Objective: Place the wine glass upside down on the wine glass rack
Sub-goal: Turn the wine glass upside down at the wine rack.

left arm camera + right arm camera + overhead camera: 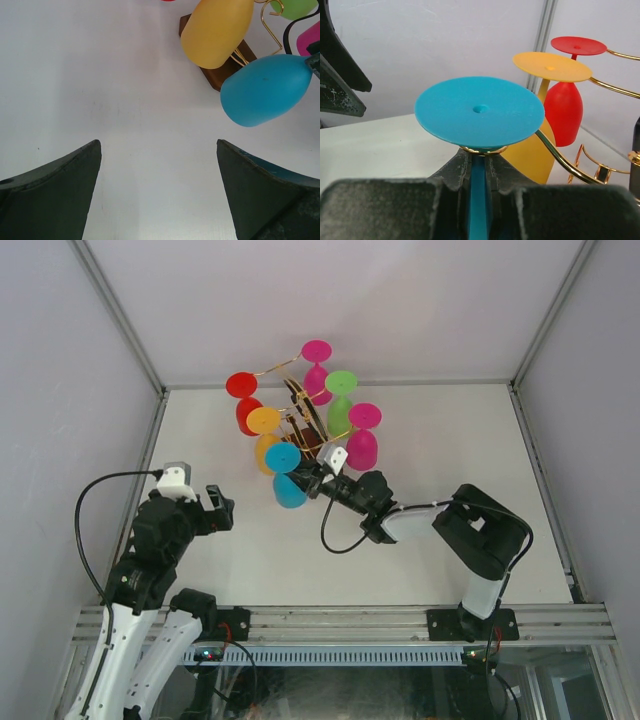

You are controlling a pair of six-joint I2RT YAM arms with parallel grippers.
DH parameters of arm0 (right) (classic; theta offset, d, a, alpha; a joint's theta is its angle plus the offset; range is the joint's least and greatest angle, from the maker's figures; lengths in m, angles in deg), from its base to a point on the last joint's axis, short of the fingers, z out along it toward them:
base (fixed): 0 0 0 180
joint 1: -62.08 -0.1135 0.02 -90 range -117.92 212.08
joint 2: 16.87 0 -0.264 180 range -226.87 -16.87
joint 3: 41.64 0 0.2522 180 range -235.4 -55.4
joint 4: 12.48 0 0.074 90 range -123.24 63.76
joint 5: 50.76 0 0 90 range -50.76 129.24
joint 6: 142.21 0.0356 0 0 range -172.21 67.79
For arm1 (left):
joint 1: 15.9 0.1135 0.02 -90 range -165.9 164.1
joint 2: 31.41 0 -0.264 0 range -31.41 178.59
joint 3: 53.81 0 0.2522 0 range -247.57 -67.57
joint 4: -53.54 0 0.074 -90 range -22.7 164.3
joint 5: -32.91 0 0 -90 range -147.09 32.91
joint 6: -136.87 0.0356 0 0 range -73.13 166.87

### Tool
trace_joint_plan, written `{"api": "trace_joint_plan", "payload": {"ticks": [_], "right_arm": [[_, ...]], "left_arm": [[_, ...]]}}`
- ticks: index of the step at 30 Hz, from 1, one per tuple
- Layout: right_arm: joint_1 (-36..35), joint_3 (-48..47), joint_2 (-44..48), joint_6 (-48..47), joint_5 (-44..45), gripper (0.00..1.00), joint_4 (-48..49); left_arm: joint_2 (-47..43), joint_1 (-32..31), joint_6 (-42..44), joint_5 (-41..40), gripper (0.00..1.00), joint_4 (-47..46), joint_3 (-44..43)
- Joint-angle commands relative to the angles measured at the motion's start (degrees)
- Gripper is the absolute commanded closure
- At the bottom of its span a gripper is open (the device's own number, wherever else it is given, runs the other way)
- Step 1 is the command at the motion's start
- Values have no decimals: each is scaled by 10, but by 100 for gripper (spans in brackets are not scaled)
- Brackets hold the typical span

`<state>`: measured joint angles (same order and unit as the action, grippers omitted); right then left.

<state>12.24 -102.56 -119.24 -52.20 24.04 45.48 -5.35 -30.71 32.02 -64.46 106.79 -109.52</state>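
Note:
The blue wine glass (289,476) hangs upside down, its round foot (480,110) resting on a gold curl of the wine glass rack (304,418). My right gripper (479,161) is shut on the glass's stem just under that curl, and in the top view it (313,479) sits at the rack's near side. In the left wrist view the blue bowl (264,90) hangs beside the rack's brown wooden base (220,76). My left gripper (222,510) hovers over the table left of the rack, open and empty (157,146).
Other upturned glasses hang on the rack: red (243,400), orange (265,436), magenta (317,365), green (341,400) and pink (362,436). The orange bowl (532,155) hangs close beside the blue stem. White walls enclose the table on three sides.

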Motion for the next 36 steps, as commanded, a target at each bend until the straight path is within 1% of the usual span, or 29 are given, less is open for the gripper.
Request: {"api": "trace_joint_plan", "payload": {"ticks": [1,7,18,22,25,28,29,32,36], "right_arm": [[-7,16,20,7,29,100,65],[-8,50,48,-4,75,100,55],[-9,62,55,-1,141,100,56],[-9,59,52,-3,163,100,40],[-8,58,51,-6,165,92,33],[-9,58,53,-12,165,78,26],[-9,58,55,-15,165,75,22],[-9,58,63,-23,159,68,9],[-10,62,77,-35,153,63,-15]], "left_arm": [[6,3,11,-6,0,-27,16],[6,3,11,-6,0,-27,15],[6,2,11,-7,0,-27,15],[6,2,11,-7,0,-27,16],[7,3,11,-7,0,-27,16],[7,3,11,-8,0,-27,16],[6,3,11,-8,0,-27,16],[6,2,11,-8,0,-27,16],[4,2,11,-10,0,-26,16]]}}
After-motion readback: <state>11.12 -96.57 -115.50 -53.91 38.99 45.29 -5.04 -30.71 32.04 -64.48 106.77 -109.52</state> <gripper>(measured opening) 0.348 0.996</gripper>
